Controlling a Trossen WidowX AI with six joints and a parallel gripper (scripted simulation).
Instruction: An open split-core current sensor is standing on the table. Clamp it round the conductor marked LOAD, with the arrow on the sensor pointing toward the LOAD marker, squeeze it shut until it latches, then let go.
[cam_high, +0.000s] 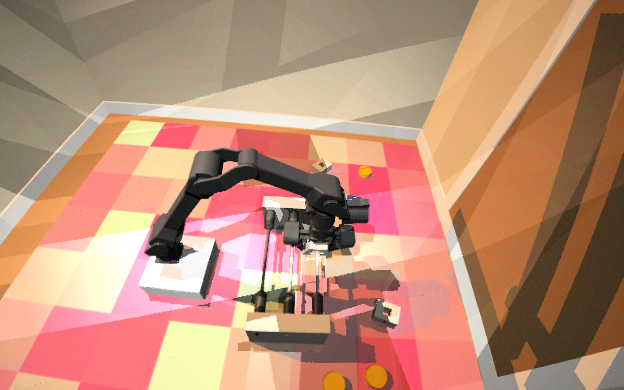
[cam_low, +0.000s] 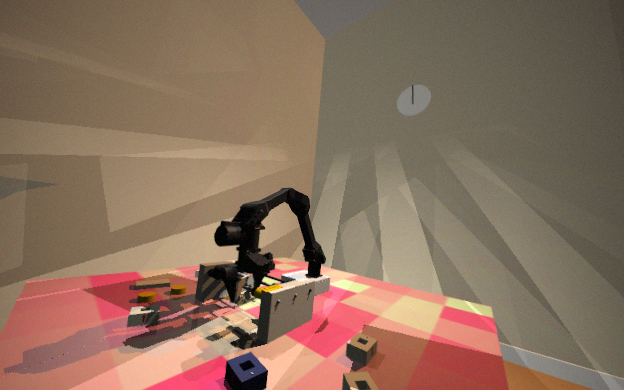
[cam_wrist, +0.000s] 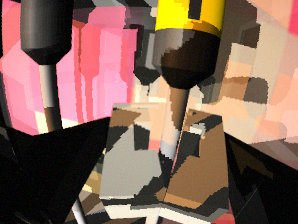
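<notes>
The current sensor (cam_wrist: 200, 175) (cam_high: 316, 247) is a tan and grey block in two halves, seen close up in the wrist view. My gripper (cam_wrist: 164, 129) (cam_high: 318, 239) is shut on it, one black finger on each side. The bare conductor (cam_wrist: 175, 117) (cam_high: 317, 270) nearest the right in the top view runs down between the halves and shows again below them. The halves lie close together with a narrow dark seam; I cannot tell whether they are latched. A yellow band (cam_wrist: 170, 17) sits on this conductor's dark end sleeve. The arrow and the LOAD lettering are not readable.
Two end blocks (cam_high: 287, 324) (cam_low: 287, 310) carry three parallel conductors; a neighbouring one (cam_wrist: 48, 87) runs close to the left finger. A light block with a hole (cam_high: 387, 313) (cam_low: 142, 316), a dark blue block (cam_low: 246, 372) and orange discs (cam_high: 365, 171) (cam_low: 146, 297) stand around the rig.
</notes>
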